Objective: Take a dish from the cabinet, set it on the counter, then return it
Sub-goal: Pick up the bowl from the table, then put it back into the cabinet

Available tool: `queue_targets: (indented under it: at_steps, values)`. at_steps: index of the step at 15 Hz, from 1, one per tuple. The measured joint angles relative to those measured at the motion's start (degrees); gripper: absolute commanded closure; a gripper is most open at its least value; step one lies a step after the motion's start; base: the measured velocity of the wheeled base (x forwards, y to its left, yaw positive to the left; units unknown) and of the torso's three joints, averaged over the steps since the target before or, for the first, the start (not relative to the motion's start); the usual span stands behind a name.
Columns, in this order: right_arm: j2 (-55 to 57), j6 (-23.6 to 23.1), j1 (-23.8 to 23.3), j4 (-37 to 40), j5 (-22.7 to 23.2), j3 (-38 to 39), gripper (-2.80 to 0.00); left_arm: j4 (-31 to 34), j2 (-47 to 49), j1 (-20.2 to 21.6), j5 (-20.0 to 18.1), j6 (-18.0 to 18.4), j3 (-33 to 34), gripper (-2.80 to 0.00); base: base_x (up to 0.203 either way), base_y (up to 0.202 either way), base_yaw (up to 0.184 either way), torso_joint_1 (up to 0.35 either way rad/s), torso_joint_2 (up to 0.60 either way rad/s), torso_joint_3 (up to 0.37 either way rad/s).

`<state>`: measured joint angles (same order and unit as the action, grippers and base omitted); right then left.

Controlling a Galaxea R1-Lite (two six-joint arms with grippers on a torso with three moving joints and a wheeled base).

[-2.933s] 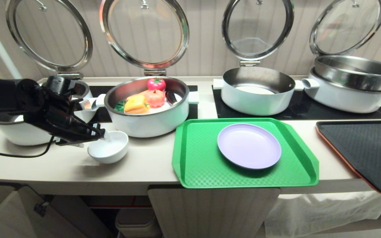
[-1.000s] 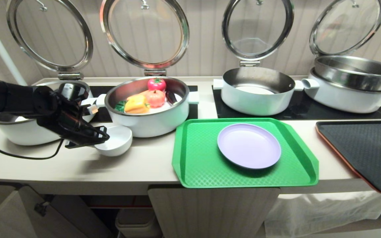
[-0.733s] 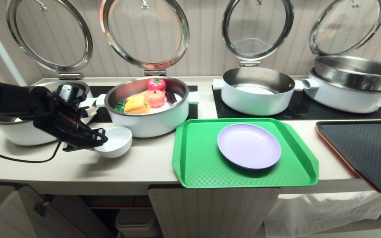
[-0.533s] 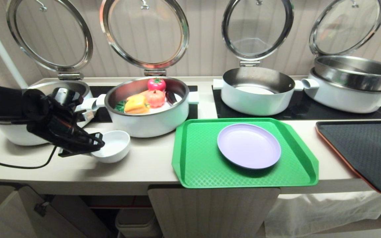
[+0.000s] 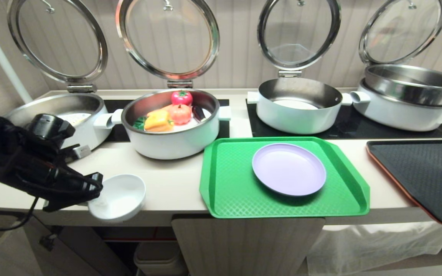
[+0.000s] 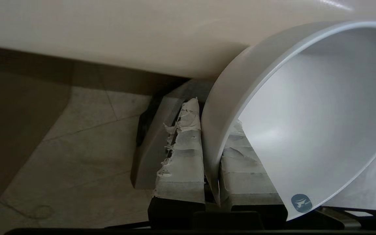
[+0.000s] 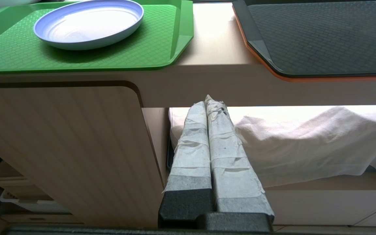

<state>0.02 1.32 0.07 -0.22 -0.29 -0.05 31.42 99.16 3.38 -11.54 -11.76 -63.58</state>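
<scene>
My left jaws (image 5: 92, 191) were clamped on the rim of the dish (image 5: 118, 197), one taped finger (image 6: 183, 156) outside the wall and the other inside the bowl. I held the dish tilted, its opening turned partly toward my wrist, in the air at the front edge of the counter (image 5: 175, 184), overhanging it, above the gap by the cabinet (image 5: 244, 245) door. The wrist camera showed floor tiles (image 6: 77, 147) below the dish. My right jaws (image 7: 207, 107) were closed, empty, parked low in front of the cabinet, below the green tray (image 7: 162, 49) and its lilac plate (image 7: 88, 23).
</scene>
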Motion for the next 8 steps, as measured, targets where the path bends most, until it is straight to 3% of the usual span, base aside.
queue_targets:
  at_steps: [4, 8]
  values:
    - [0.0, 0.0, 0.0, -0.02, 0.02, 0.0, 0.0, -0.33, -5.54, 0.0, -0.58, -5.44, 4.24, 0.0, 0.0, 0.0, 0.0, 0.0, 0.0, 0.0]
    - [0.0, 0.0, 0.0, -0.02, 0.02, 0.0, 0.0, -0.33, -7.93, 0.04, -1.44, -5.88, 5.53, 0.0, 0.0, 0.0, 0.0, 0.0, 0.0, 0.0]
